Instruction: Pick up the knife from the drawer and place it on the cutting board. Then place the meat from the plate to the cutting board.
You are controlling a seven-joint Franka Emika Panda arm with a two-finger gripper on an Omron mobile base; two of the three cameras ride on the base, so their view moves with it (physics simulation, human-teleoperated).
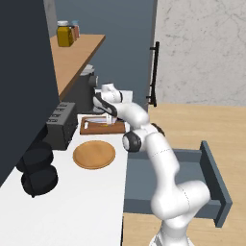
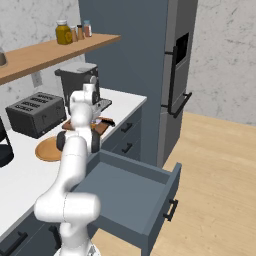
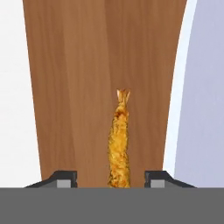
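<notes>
My gripper [image 3: 110,179] hangs just above the reddish-brown cutting board [image 3: 74,65] and is open. The orange-brown meat [image 3: 119,135] lies lengthwise on the board, in the gap between the dark fingertips [image 3: 65,177] and touching neither. From the left base view, the gripper [image 1: 110,118] points down at the cutting board [image 1: 103,129], where the pale blade of the knife [image 1: 97,121] rests. The knife's dark handle [image 2: 106,121] shows at the board's edge. The round tan plate [image 1: 94,154] sits bare in front of the board. The slate drawer [image 2: 135,192] stands pulled out.
A black toaster [image 1: 61,124] stands left of the board and a coffee machine [image 2: 77,82] behind it. Two dark pots [image 1: 37,170] sit on the near counter. Jars [image 1: 65,34] stand on the wooden shelf above. A tall cabinet with a black bar handle [image 1: 154,74] rises at the right.
</notes>
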